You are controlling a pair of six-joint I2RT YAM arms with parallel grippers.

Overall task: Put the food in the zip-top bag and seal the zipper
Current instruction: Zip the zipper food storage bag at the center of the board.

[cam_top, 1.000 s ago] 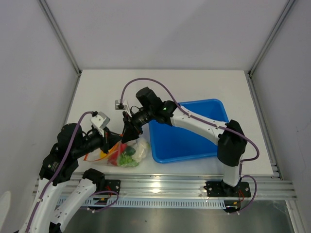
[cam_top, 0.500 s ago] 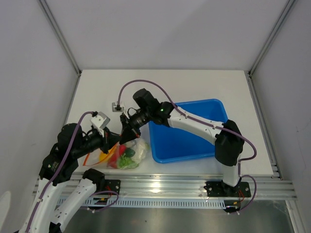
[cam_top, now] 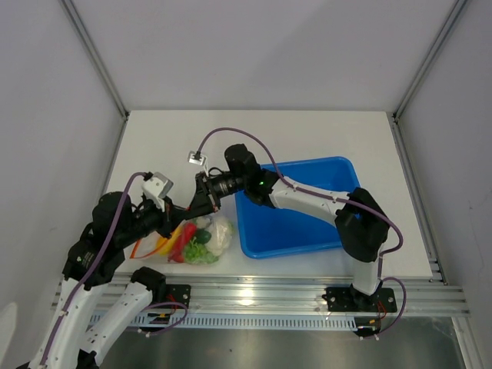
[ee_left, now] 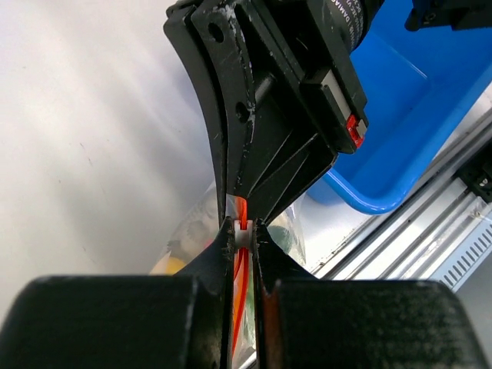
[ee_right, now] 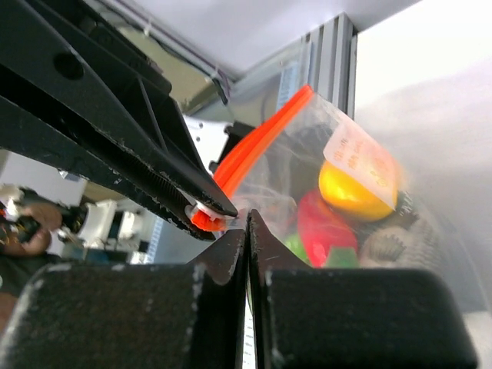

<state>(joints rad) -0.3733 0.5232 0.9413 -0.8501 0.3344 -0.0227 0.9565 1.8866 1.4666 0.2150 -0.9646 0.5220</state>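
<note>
Near front edge of table (cam_top: pixel 307 127), left half: zip-top bag (cam_top: pixel 219 238), just left of tray (cam_top: pixel 338 171); contact with tray wall not discernible. Inside bag: food (cam_top: pixel 196 242), heaped together. Along bag's upper edge: zipper (ee_left: pixel 240 292), raised off table. Clamped on zipper from left: left gripper (ee_left: pixel 244 231). Clamped on it from behind-right, tip to tip with left: right gripper (ee_right: pixel 247 219). Below both grippers: bag body with food.

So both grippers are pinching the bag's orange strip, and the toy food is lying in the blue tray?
Not quite: the toy food is inside the clear bag, as the right wrist view shows. The left gripper and right gripper do pinch the orange strip.
</note>
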